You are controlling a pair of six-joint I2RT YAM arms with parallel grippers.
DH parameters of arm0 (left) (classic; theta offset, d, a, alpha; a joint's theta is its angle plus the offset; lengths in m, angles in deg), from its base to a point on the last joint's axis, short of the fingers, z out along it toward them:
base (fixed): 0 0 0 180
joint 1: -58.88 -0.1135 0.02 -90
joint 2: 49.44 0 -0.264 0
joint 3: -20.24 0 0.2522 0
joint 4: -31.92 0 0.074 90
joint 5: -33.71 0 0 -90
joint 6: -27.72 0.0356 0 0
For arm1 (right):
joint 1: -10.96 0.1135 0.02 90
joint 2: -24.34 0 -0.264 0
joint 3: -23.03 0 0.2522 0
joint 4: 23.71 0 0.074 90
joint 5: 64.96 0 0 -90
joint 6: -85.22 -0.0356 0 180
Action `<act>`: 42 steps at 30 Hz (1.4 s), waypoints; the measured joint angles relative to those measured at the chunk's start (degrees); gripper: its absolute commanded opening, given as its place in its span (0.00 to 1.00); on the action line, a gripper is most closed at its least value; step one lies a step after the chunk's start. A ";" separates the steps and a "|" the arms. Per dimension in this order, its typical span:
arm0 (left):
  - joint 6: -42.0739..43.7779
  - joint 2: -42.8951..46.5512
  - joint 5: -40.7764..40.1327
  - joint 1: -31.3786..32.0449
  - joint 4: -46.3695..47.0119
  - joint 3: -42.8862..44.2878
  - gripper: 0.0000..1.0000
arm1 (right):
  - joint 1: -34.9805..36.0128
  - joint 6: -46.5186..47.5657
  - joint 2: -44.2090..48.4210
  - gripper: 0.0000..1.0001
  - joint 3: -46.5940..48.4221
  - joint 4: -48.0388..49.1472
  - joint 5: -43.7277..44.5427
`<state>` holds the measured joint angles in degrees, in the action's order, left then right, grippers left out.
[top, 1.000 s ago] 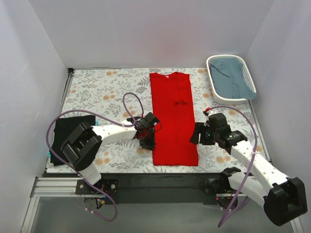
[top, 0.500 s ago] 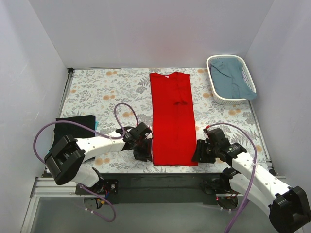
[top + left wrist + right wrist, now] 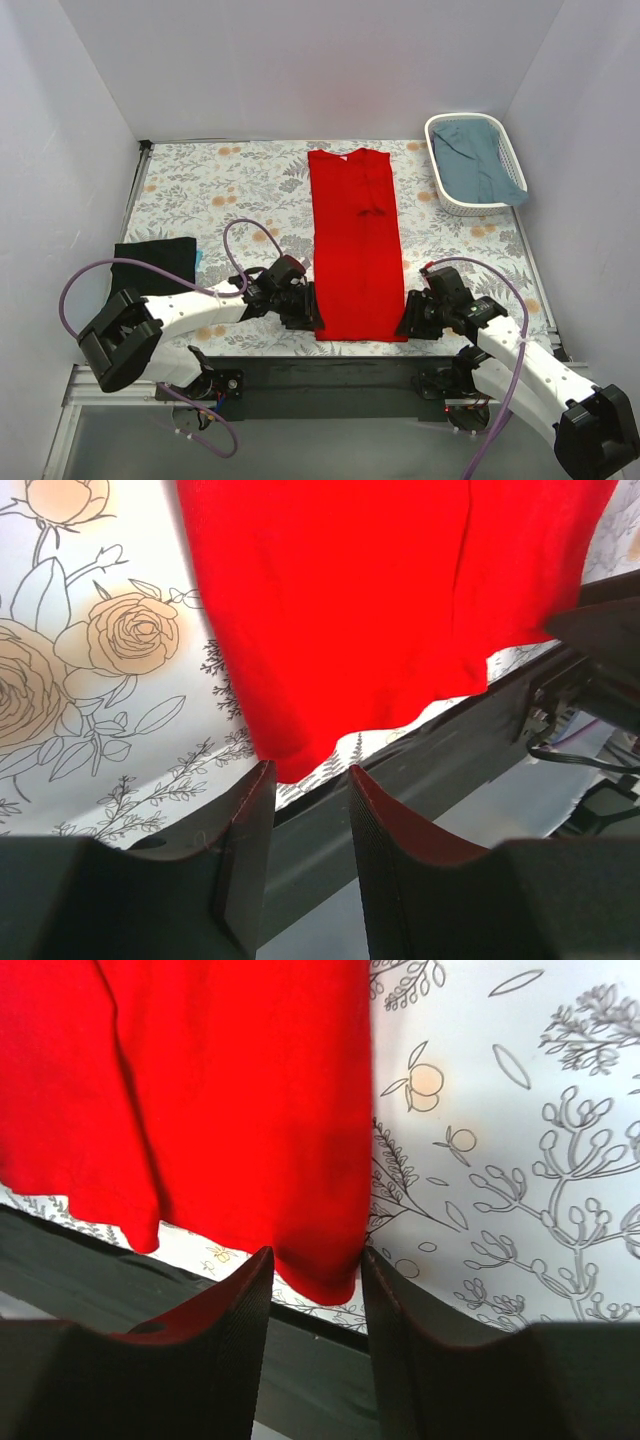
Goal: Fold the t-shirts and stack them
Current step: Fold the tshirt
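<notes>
Far left of the overhead view: black cloth t-shirt (image 3: 150, 262), a compact patch on the floral worktop (image 3: 200, 190). Lower centre: left gripper (image 3: 309, 310), fingers apart, tips at the near left hem corner of the long bright red cloth t-shirt (image 3: 357, 240), laid flat up the middle. Lower right: right gripper (image 3: 408, 322), likewise spread at the other corner. Seemingly poised for the lengthwise fold; next calls for pinching both corners, then lifting together toward the collar.

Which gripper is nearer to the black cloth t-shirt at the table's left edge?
Left. The left gripper sits at the near left corner of the red cloth t-shirt, right of the black cloth t-shirt; the right gripper is at the red one's near right corner, farther away.
</notes>
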<state>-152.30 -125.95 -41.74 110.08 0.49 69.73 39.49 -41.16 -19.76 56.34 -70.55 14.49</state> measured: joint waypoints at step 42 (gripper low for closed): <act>-3.67 3.13 -4.52 4.44 -17.46 1.36 0.00 | 20.50 -11.72 3.91 0.01 2.43 -4.55 1.38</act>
<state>-155.97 -122.82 -46.27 114.52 -16.97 71.08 59.99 -52.88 -15.84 58.77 -75.10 15.87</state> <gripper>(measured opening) 0.020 0.030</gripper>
